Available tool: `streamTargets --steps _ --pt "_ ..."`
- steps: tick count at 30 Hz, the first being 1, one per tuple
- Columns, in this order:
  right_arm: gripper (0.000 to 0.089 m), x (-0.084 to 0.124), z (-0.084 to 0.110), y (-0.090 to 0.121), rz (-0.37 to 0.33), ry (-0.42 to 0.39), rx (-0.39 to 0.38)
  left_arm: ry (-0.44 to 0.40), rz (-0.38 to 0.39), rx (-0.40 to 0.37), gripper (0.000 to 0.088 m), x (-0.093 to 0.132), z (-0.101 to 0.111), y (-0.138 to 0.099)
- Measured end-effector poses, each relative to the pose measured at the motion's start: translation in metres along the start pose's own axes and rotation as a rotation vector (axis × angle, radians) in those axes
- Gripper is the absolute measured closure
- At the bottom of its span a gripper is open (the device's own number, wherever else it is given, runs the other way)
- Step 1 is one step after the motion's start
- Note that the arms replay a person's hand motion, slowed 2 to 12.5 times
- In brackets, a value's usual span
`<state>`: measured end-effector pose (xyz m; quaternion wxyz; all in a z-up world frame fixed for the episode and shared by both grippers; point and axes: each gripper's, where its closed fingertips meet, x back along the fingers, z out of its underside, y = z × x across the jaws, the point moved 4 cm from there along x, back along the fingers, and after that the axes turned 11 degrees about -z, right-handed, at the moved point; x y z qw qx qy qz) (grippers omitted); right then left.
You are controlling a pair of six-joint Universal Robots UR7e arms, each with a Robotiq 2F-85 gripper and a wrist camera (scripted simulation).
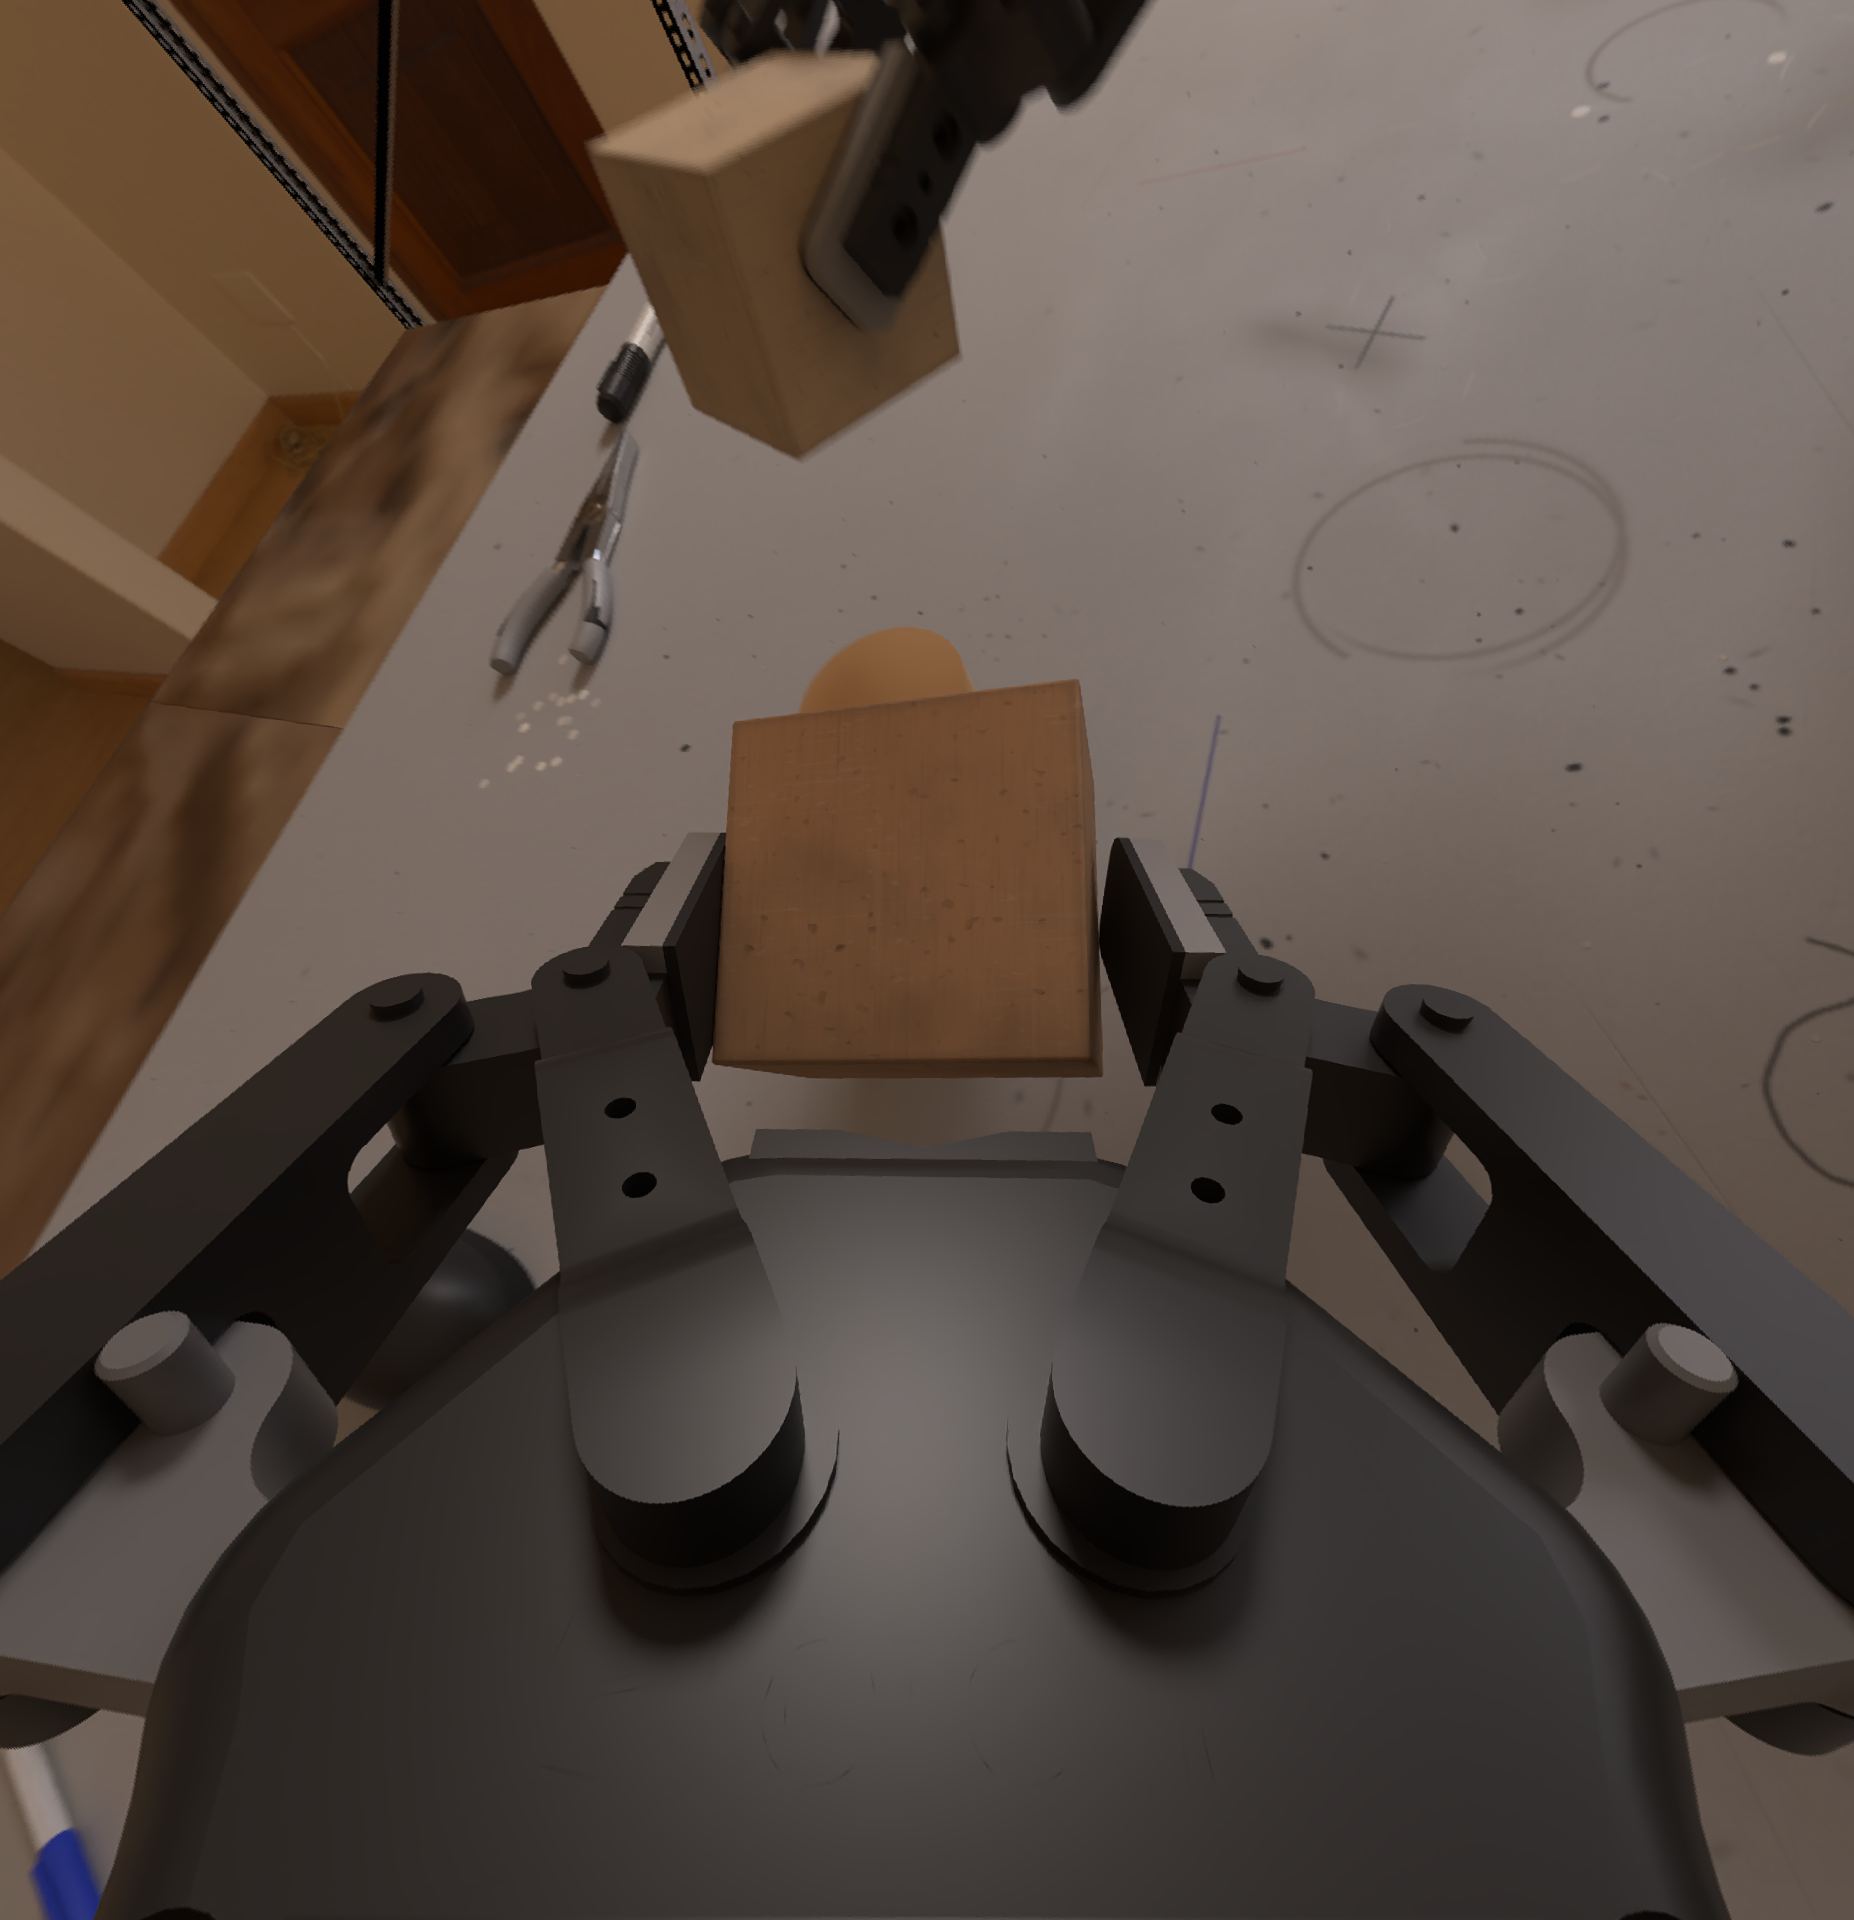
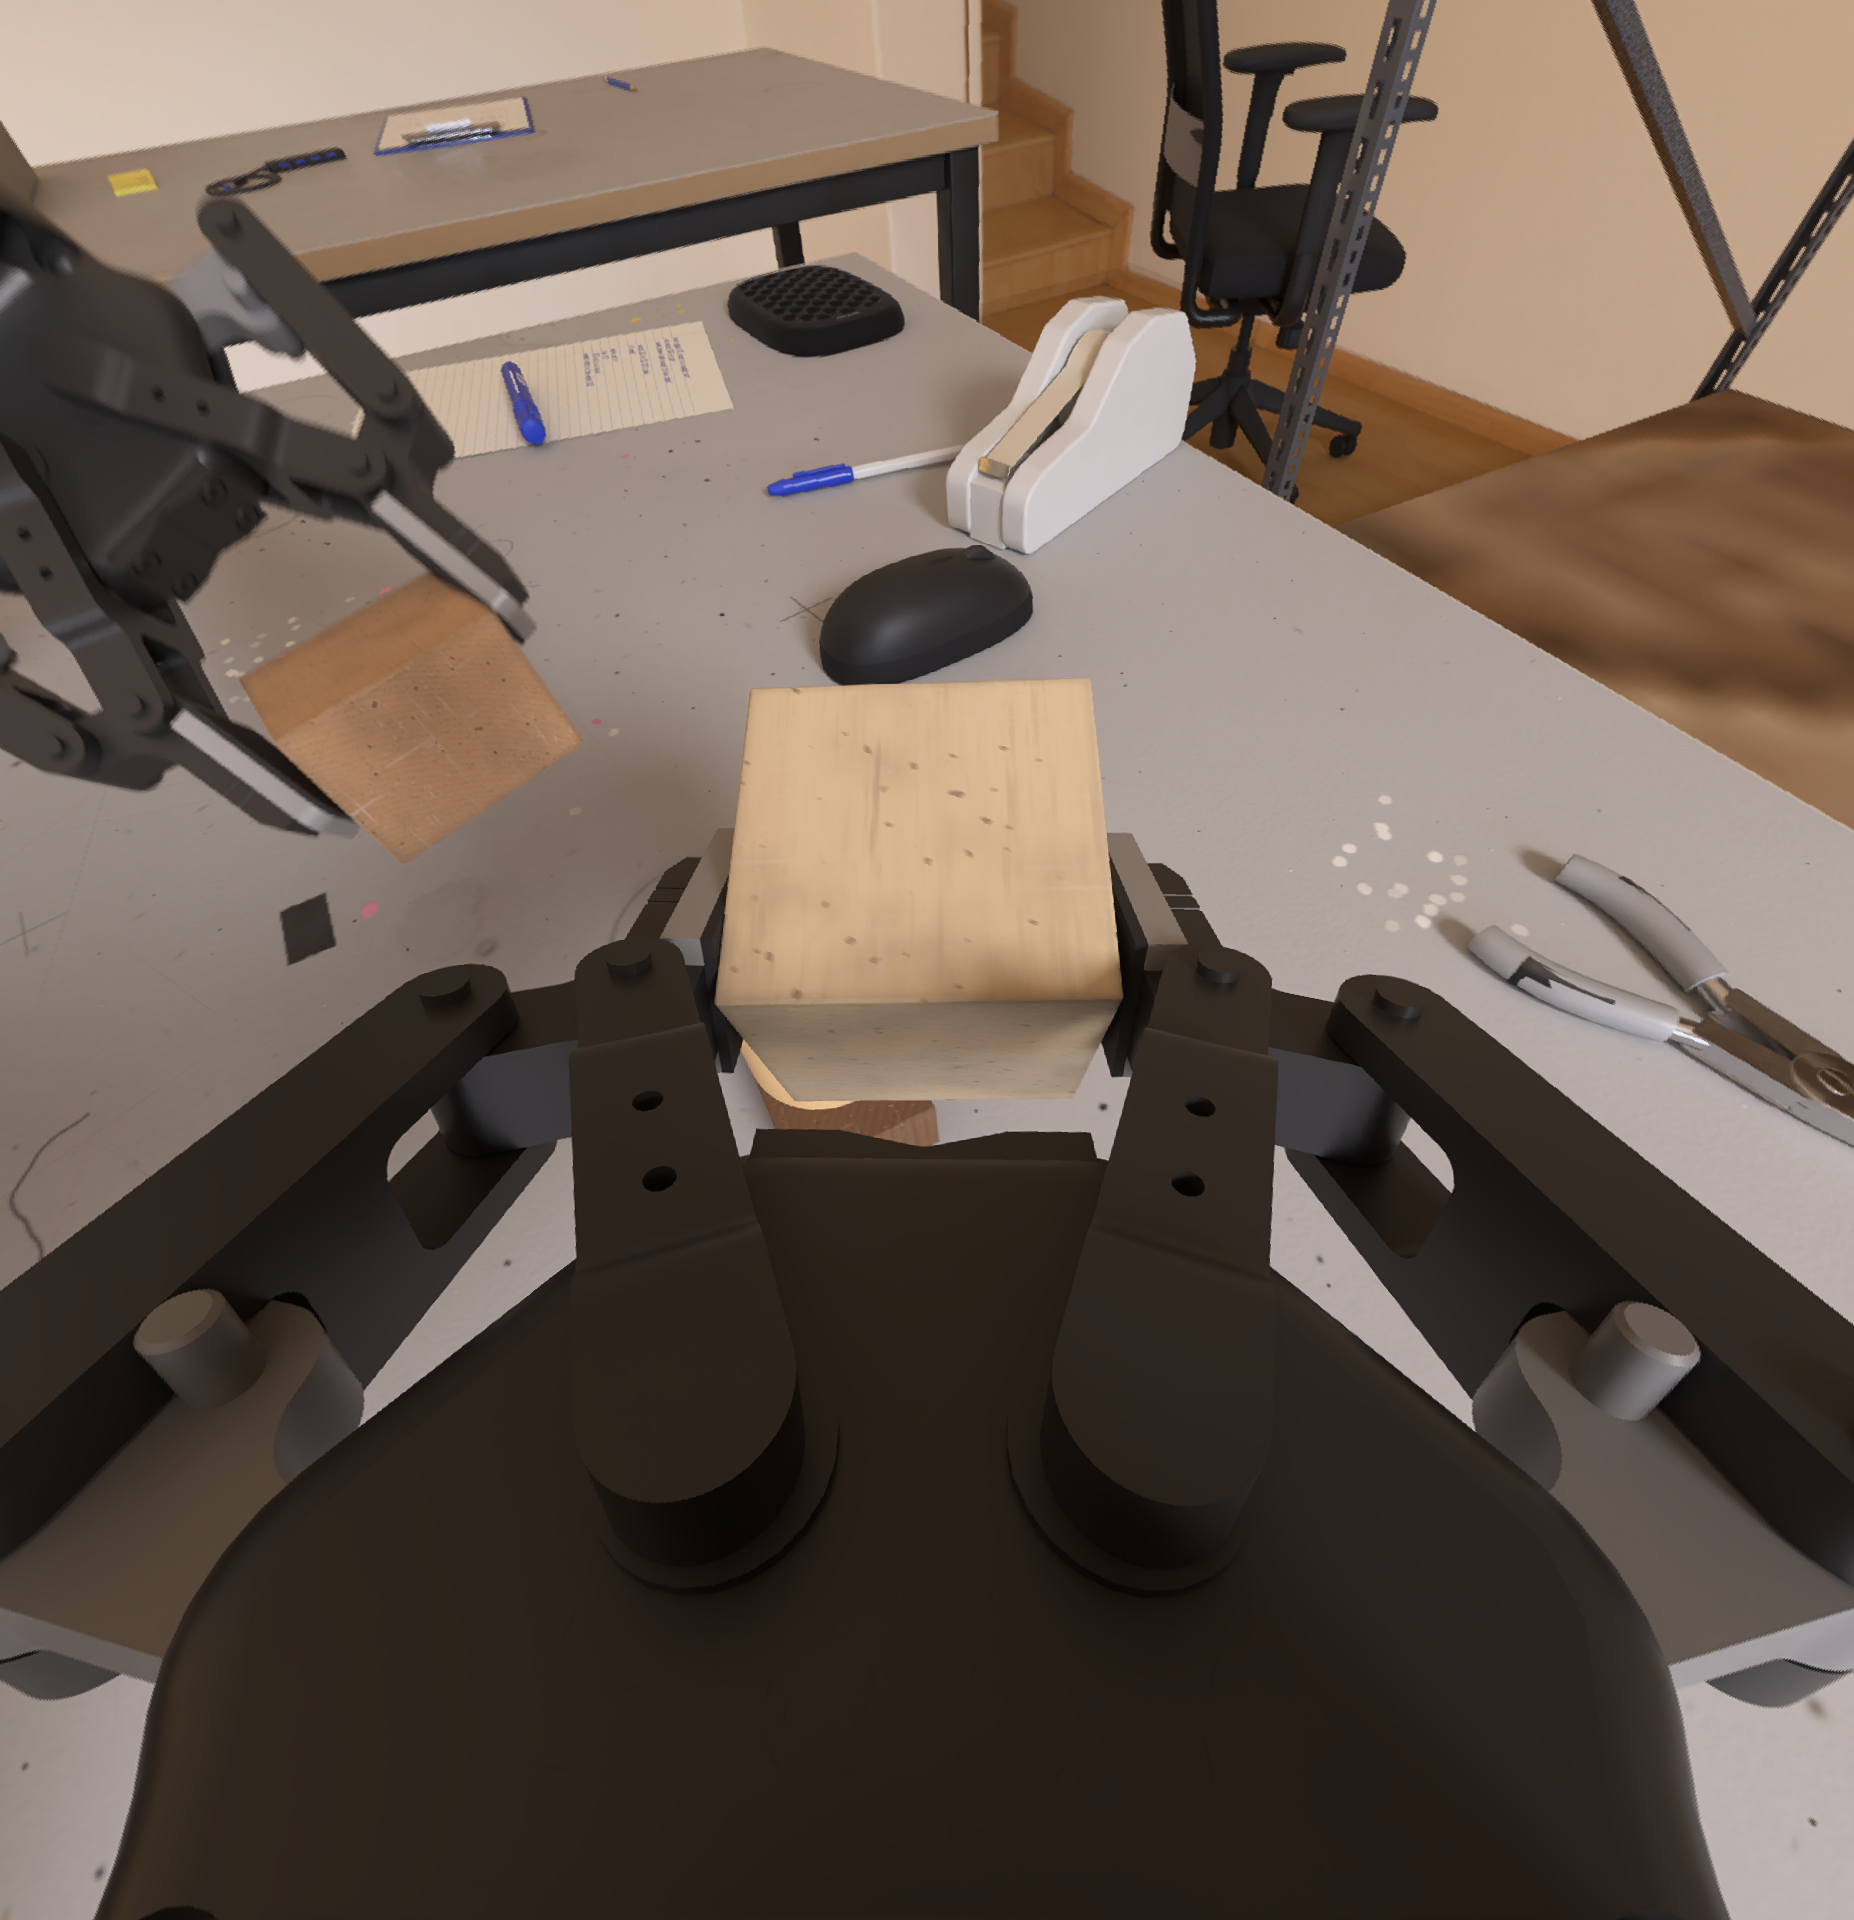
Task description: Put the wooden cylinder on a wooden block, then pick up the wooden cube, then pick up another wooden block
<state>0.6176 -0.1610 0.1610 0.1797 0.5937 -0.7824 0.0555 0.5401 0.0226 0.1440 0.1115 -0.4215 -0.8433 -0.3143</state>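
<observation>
My left gripper (image 1: 907,883) is shut on a brown wooden cube (image 1: 902,883) and holds it above the grey table (image 1: 1318,831). It also shows at the left of the right wrist view (image 2: 424,717) with the cube (image 2: 414,717). My right gripper (image 2: 918,914) is shut on a pale wooden block (image 2: 918,862), also in the air. That block (image 1: 757,270) hangs at the top of the left wrist view. A tan cylinder (image 1: 887,670) peeks out behind the cube. Under the pale block, a cylinder edge (image 2: 765,1075) and a brown block (image 2: 861,1122) show, mostly hidden.
Pliers (image 2: 1681,987) lie right of my right gripper; they also show near the table's edge in the left wrist view (image 1: 580,582). A black mouse (image 2: 923,613), a white holder (image 2: 1068,426), blue pens (image 2: 850,473) and a paper sheet (image 2: 590,384) lie farther back.
</observation>
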Motion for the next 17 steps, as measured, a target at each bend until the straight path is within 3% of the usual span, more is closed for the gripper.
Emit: streamTargets --steps 11,17 --pt "0.0366 -0.020 0.000 0.019 0.076 0.066 0.000 -0.003 -0.045 -0.036 0.0270 0.021 -0.035 0.048" --pt "0.0366 -0.030 0.005 0.023 0.083 0.110 -0.018 -0.014 -0.039 -0.029 0.0270 0.025 -0.050 0.065"
